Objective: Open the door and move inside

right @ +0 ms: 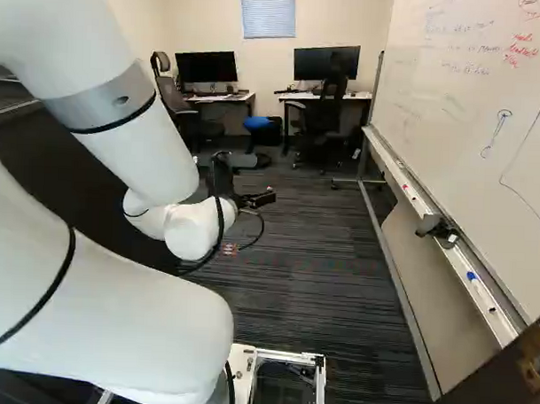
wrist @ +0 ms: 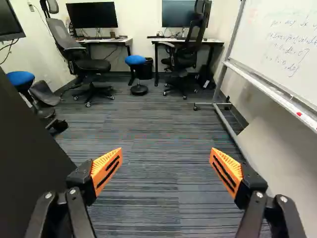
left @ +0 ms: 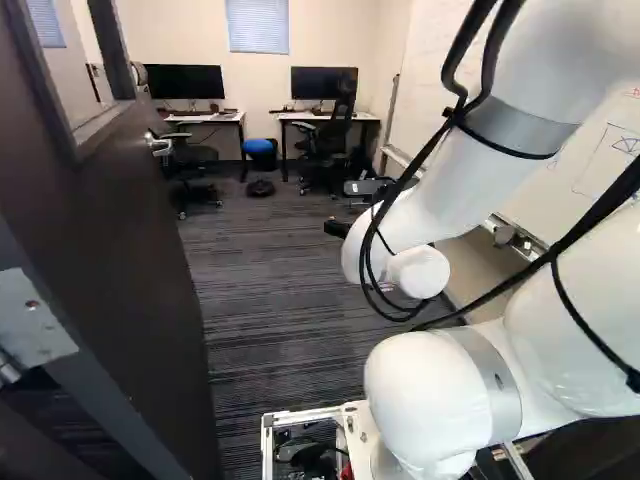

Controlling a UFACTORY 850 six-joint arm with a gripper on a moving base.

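Note:
The dark door (left: 110,220) stands swung open along the left of the left base view, its metal handle (left: 160,145) near the far edge. My gripper (right: 243,197) reaches forward over the floor in the right base view, held away from the door. In the wrist view the gripper (wrist: 165,171) is wide open, its two orange pads far apart with only carpet between and beyond them. The door's dark surface (wrist: 29,168) shows beside one finger, with no contact visible.
Carpeted floor (wrist: 148,124) stretches ahead to two desks with monitors (wrist: 92,15). Office chairs (wrist: 89,64) and a blue stool (wrist: 135,60) stand before them. A whiteboard (right: 468,111) on a wheeled frame lines the right side, its tray (right: 429,216) jutting out.

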